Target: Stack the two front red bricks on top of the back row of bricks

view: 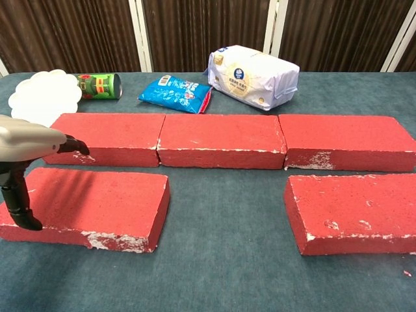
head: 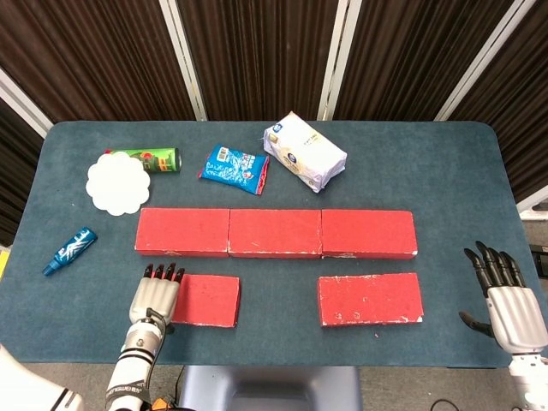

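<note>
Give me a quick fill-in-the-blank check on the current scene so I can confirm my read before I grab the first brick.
1. The back row is made of ____ red bricks laid end to end.
2. The left hand is over the left end of the front ____ brick.
3. The right hand holds ____.
4. The green can lies beside the white ____.

Missing words: three; left; nothing; plate
</note>
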`<state>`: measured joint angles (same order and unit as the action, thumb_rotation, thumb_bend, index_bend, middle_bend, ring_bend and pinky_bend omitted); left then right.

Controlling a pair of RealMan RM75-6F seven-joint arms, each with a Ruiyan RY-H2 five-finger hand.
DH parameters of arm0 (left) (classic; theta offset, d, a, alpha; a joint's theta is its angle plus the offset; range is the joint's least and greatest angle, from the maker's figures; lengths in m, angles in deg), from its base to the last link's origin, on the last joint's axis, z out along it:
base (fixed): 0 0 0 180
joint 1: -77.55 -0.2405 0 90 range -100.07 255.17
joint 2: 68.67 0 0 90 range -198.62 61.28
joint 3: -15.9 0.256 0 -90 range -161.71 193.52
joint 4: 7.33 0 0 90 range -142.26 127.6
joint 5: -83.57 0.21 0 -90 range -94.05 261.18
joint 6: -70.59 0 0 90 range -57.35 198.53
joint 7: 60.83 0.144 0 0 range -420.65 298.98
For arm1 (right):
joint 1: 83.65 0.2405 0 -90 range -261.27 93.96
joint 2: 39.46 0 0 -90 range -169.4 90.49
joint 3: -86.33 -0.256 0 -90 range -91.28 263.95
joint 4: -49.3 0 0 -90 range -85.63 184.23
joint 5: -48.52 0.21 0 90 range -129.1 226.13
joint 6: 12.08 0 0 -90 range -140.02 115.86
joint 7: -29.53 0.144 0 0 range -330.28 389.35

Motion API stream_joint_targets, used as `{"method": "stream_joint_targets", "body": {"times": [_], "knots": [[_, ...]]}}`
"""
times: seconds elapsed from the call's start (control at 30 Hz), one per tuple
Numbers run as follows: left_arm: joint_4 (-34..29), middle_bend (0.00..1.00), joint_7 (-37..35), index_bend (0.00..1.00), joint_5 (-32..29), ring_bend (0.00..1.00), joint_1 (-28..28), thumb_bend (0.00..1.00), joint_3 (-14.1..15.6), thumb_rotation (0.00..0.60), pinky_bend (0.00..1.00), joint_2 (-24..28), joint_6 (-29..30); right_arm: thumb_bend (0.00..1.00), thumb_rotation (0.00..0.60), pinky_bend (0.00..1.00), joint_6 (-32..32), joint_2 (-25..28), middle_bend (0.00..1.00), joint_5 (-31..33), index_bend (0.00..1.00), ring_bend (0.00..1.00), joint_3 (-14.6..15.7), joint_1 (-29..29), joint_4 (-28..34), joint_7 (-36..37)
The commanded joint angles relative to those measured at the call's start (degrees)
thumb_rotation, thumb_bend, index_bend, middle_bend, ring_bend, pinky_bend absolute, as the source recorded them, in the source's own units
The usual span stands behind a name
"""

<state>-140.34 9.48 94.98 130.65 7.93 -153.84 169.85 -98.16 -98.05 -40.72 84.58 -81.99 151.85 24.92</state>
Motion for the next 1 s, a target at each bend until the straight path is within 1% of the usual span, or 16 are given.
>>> {"method": "stream_joint_targets", "body": {"times": [0.03, 0.3, 0.67, 1.0], "knots": [[0.6, 0.00, 0.2, 0.00, -0.2, 0.00, 0.5, 0.00, -0.4, 0.600, 0.05, -1.2, 0.4, 0.00, 0.600, 0.00, 0.2, -0.1, 0.00, 0.1, 0.16, 0.01, 0.0, 0.1, 0.0, -0.1], [3.2, 0.00, 0.8, 0.00, -1.4, 0.00, 1.7, 0.00, -1.5, 0.600, 0.05, -4.8, -0.1, 0.00, 0.600, 0.00, 0.1, -0.1, 0.00, 0.4, 0.16, 0.01, -0.1, 0.2, 0.0, -0.3], [5.2, 0.00, 2.5, 0.00, -2.9, 0.00, 3.7, 0.00, -3.3, 0.600, 0.05, -9.7, 1.1, 0.00, 0.600, 0.00, -0.1, 0.0, 0.00, 0.4, 0.16, 0.01, -0.1, 0.1, -0.1, 0.2], [7.6, 0.00, 2.8, 0.00, -2.9, 0.00, 4.5, 0.00, -4.5, 0.600, 0.05, -11.7, 0.3, 0.00, 0.600, 0.00, -0.1, 0.1, 0.00, 0.2, 0.16, 0.01, 0.1, 0.1, 0.0, 0.3]]}}
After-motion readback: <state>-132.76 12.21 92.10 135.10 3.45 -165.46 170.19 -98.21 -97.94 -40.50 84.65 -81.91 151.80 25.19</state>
